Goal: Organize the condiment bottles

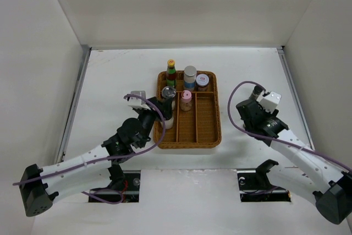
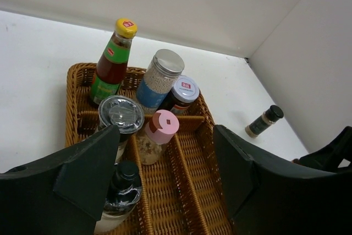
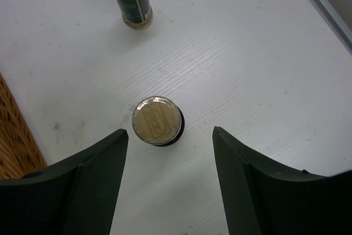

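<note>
Several condiment bottles stand in the back of the brown wicker tray [image 1: 208, 130]: a green-red bottle with a yellow cap [image 2: 114, 61], a blue-banded jar with a silver lid [image 2: 159, 81], a white-lidded jar [image 2: 181, 93], a pink-capped shaker [image 2: 155, 138] and a clear-lidded jar [image 2: 121, 115]. A black-capped bottle [image 2: 122, 190] stands in the left compartment, beside my left finger. My left gripper [image 2: 165, 136] hangs open over the tray [image 2: 190, 191], holding nothing. My right gripper [image 3: 170, 136] is open above the table. An upright jar with a tan sealed top [image 3: 158, 120] stands just ahead of its fingertips. A dark bottle [image 3: 130, 1] stands farther off.
The tray [image 1: 208, 130] sits mid-table with its right compartments free. White walls close in the table on the back and both sides. The dark bottle on the table right of the tray also shows in the left wrist view [image 2: 264, 121].
</note>
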`<move>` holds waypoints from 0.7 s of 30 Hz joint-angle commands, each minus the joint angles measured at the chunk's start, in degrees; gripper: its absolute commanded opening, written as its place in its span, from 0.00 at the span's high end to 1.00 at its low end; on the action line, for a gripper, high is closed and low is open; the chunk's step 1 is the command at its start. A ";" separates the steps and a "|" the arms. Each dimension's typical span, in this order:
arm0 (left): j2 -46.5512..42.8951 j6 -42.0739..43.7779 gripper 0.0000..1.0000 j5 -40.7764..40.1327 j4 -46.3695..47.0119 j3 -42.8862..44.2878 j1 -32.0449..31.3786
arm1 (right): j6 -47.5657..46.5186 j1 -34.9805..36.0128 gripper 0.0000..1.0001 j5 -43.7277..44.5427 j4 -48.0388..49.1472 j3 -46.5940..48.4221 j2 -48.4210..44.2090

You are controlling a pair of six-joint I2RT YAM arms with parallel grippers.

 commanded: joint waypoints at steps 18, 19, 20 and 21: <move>2.42 -1.12 0.32 2.63 5.40 -0.37 -1.20 | -4.99 -3.58 0.64 -2.58 12.40 -2.85 -1.38; 2.42 -1.12 0.32 2.63 5.40 -0.37 -1.20 | -5.08 -3.93 0.63 -2.40 12.40 -2.85 -1.38; 2.33 -1.12 0.32 2.63 5.40 -0.37 -1.20 | -5.08 -4.36 0.56 -2.49 12.23 -2.85 -1.38; 2.33 -1.12 0.32 2.72 5.40 -0.28 -1.20 | -5.08 -4.89 0.44 -2.75 12.23 -2.94 -1.38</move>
